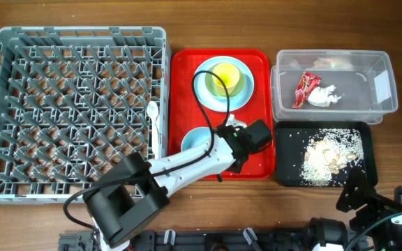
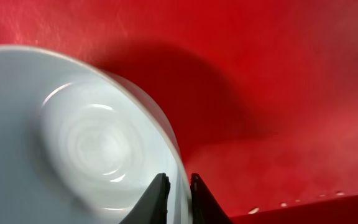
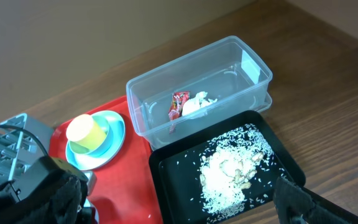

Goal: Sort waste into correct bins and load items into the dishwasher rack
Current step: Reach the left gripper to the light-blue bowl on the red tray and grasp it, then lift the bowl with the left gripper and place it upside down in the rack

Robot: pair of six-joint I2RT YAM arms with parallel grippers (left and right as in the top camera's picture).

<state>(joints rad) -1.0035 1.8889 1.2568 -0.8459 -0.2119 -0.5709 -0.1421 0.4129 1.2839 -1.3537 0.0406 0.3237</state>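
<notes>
Lower centre, the left hand (image 2: 178, 182) is pinching the rim of the bowl (image 2: 73, 143) on the red tray (image 2: 260, 81). Lower right, the right hand (image 1: 358, 189) is hanging open. Upper right, the wrapper (image 1: 303, 89) is lying in the tub (image 1: 326, 54), its print too small to read.

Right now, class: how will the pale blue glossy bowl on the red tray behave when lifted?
The pale blue glossy bowl looks stiff, its rim clean. Shine suggests slipperiness. Pinched at one edge by the left gripper, it may tilt.
</notes>
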